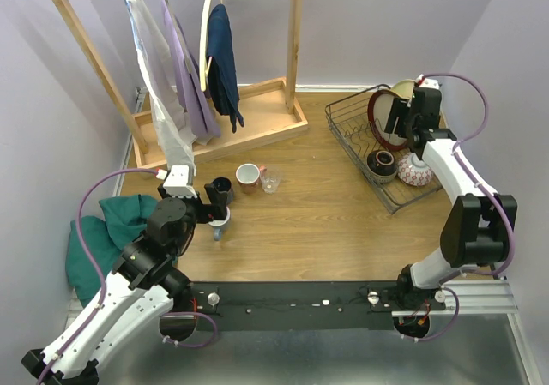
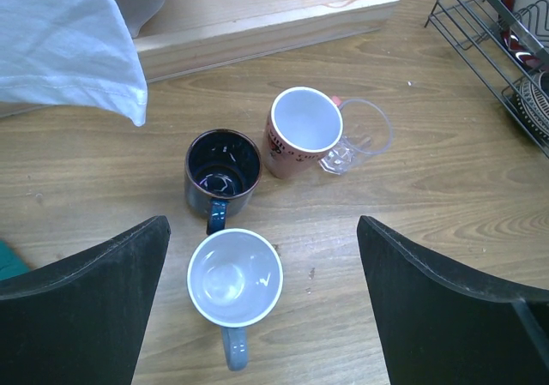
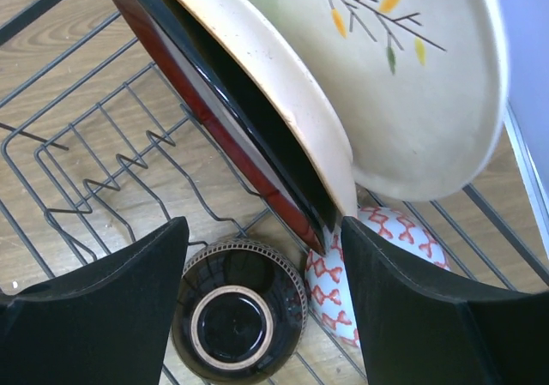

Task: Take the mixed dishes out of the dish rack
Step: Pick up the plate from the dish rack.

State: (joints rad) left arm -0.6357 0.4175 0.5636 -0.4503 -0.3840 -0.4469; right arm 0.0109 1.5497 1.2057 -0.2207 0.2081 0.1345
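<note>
Operator: Now, where do the dishes stand?

Technician: In the top view we find the dish rack [image 1: 341,136] at 2 o'clock on the table [image 1: 326,231]. Three plates stand on edge at its 12 o'clock end, the red-rimmed plate [image 3: 266,102] in front, with a plain cream one and then the twig plate [image 3: 412,85] close behind it. A dark bowl [image 3: 240,321] and a patterned bowl [image 3: 328,284] sit at the 6 o'clock end. The dark mug [image 2: 223,166], the pink-printed mug [image 2: 302,128], the white mug [image 2: 234,278] and the clear glass [image 2: 364,132] are on the table at 9 o'clock.

Operator: And the jaws?

Technician: The right gripper [image 3: 262,226] stands open astride the lower edge of the red-rimmed plate, gripping nothing that we can see. The left gripper [image 2: 262,231] hangs wide open over the white mug, empty.

Operator: How do we expect the plate to handle?

Technician: We judge it rigid, fairly heavy, glazed and therefore slippery, and liable to chip against the rack. We take it across the rim, one pad on each face, deep enough that it cannot pivot. We lift it straight out of the tines [image 3: 111,175], clear of the other plates.
</note>
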